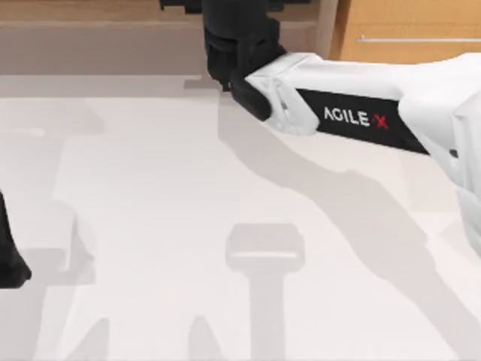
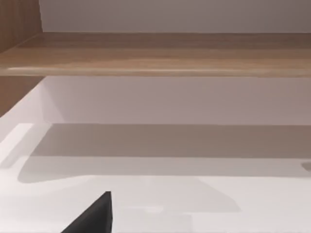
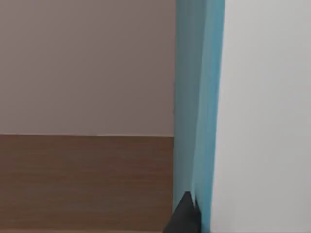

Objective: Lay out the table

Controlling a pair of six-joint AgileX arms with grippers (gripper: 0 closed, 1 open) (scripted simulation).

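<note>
The table [image 1: 150, 226] spreads beneath me as a broad, flat, matte off-white surface, bare across its middle and crossed only by soft grey shadows of my arms. Along its far edge runs a brown wooden shelf [image 2: 155, 53], and at the top view's upper right stands an orange wooden drawer unit [image 1: 406, 26] with a silver bar handle [image 1: 417, 39]. My right arm [image 1: 361, 113] reaches in from the right toward that far edge, its dark wrist at the shelf; in the right wrist view a thin, upright light-blue panel [image 3: 197, 111] stands just in front of one fingertip [image 3: 184, 216], above a wooden board. My left gripper [image 1: 11, 263] waits at the table's left edge. How either gripper's jaws stand, I cannot tell.
</note>
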